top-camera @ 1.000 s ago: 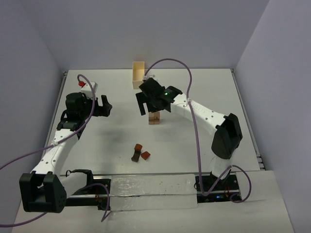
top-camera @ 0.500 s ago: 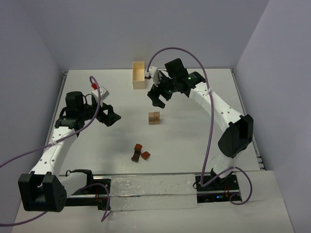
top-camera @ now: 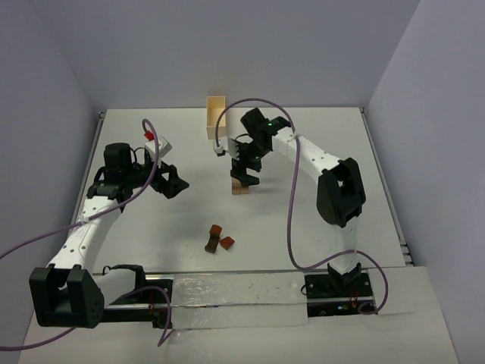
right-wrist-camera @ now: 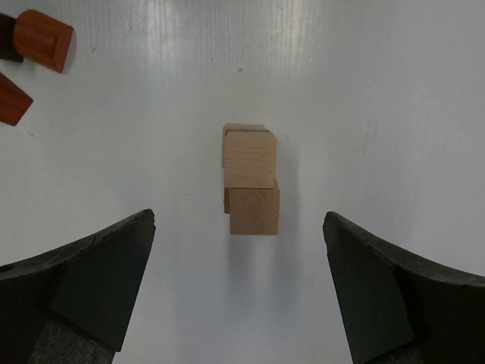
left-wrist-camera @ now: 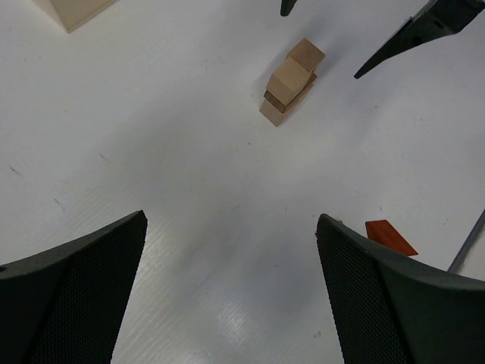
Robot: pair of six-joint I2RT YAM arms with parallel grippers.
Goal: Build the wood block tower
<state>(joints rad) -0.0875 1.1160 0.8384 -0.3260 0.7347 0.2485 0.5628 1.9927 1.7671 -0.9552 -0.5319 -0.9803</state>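
Note:
The wood block tower (top-camera: pixel 240 189) is a short stack of light tan cubes with a darker piece between them, at mid table. It also shows in the left wrist view (left-wrist-camera: pixel 290 82) and in the right wrist view (right-wrist-camera: pixel 251 180). My right gripper (top-camera: pixel 245 171) hangs just above the stack, open and empty, its jaws spread wide to either side of it (right-wrist-camera: pixel 239 292). Loose reddish-brown blocks (top-camera: pixel 218 240) lie nearer the front; two show in the right wrist view (right-wrist-camera: pixel 42 38) and one in the left wrist view (left-wrist-camera: pixel 390 236). My left gripper (top-camera: pixel 173 183) is open and empty, left of the stack (left-wrist-camera: pixel 231 296).
A pale rectangular wooden box (top-camera: pixel 216 116) stands at the back of the table, behind the stack; its corner shows in the left wrist view (left-wrist-camera: pixel 72 11). Purple cables loop over both arms. Walls close in the table on three sides.
My right gripper came down over the stack. My left gripper moved a little right and forward, then held still.

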